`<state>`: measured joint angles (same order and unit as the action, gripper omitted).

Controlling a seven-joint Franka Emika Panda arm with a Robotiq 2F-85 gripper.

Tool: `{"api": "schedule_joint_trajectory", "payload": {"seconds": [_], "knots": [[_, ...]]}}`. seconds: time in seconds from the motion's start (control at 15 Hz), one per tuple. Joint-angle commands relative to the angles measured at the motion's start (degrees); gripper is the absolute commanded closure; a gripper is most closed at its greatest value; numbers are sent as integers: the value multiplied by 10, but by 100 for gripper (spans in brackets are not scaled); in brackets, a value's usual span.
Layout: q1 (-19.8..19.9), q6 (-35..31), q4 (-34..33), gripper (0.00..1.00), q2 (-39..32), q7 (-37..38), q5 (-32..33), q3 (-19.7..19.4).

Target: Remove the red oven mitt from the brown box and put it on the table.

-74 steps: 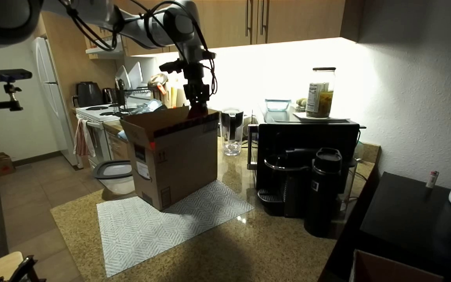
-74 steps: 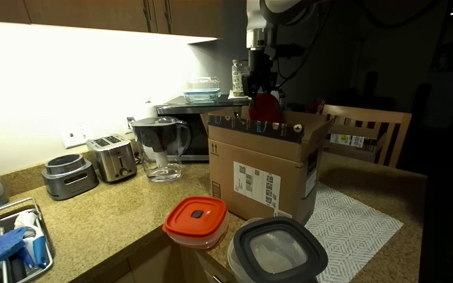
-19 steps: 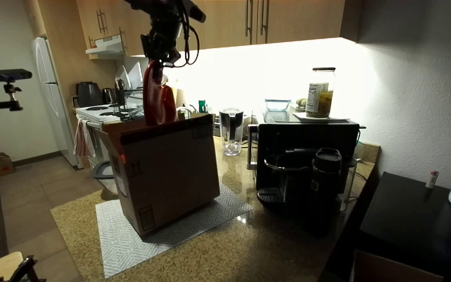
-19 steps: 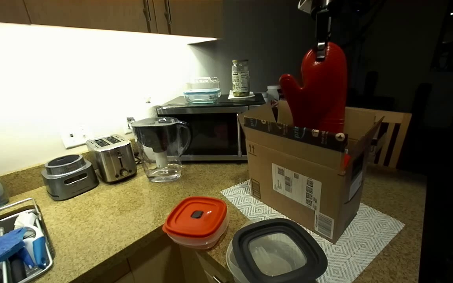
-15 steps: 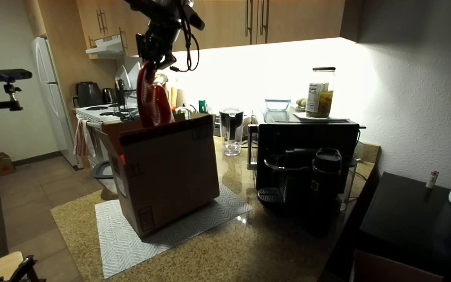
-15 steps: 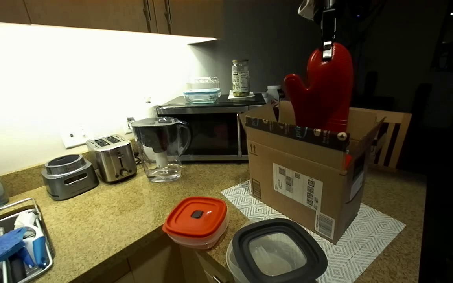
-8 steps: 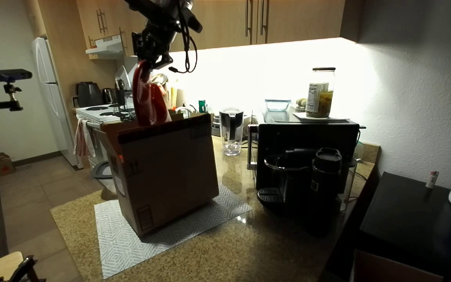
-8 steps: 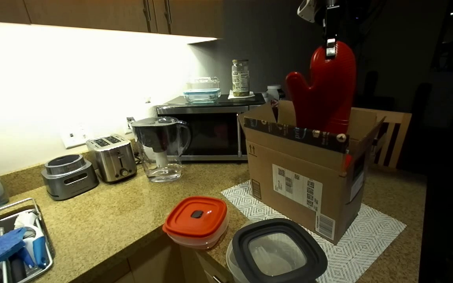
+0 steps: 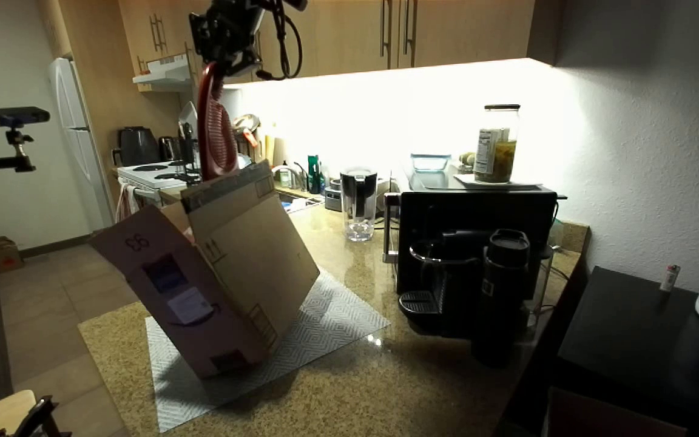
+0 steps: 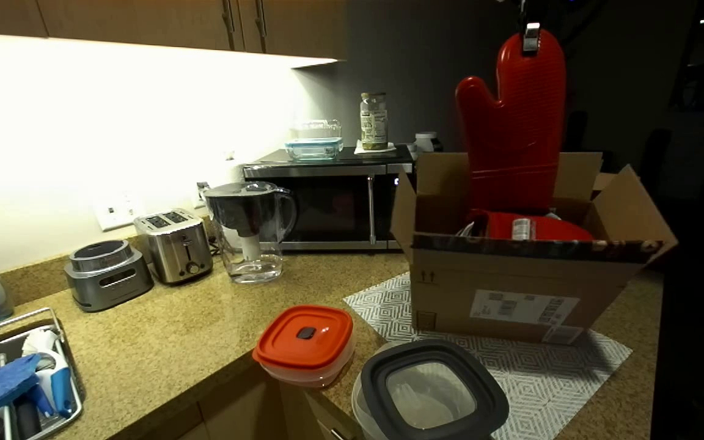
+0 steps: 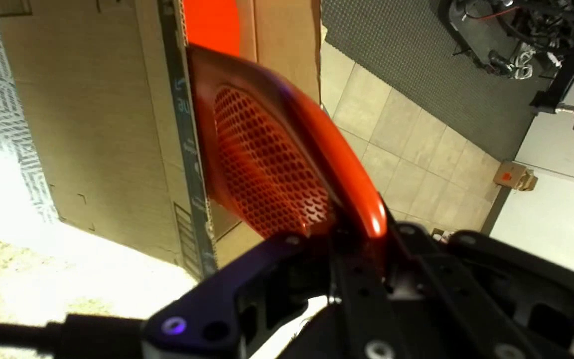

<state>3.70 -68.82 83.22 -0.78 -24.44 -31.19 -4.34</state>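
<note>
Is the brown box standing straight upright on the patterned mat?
No, in an exterior view the brown box is clearly tilted, its side edges slanting over the patterned mat.

Both exterior views stand back, angled down, sharing brown box (image 10: 511, 275) and pitcher (image 10: 248, 208). In an exterior view, facing toward stove (image 9: 156, 172); in an exterior view, toward microwave (image 10: 327, 211). Wrist view: close in, looking past hand (image 11: 361, 237) along red oven mitt (image 11: 277, 154), floor (image 11: 401, 134) beyond.

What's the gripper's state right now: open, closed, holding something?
Gripper: closed on the red oven mitt, holding it by its rounded tip.
</note>
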Motion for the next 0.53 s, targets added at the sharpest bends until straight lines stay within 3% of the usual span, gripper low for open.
{"api": "schedule_joint_trajectory", "payload": {"seconds": [0.0,0.47], "knots": [[9,19,1,97,14,-15,-19,-6],[6,2,-1,97,15,2,-5,-8]]}}
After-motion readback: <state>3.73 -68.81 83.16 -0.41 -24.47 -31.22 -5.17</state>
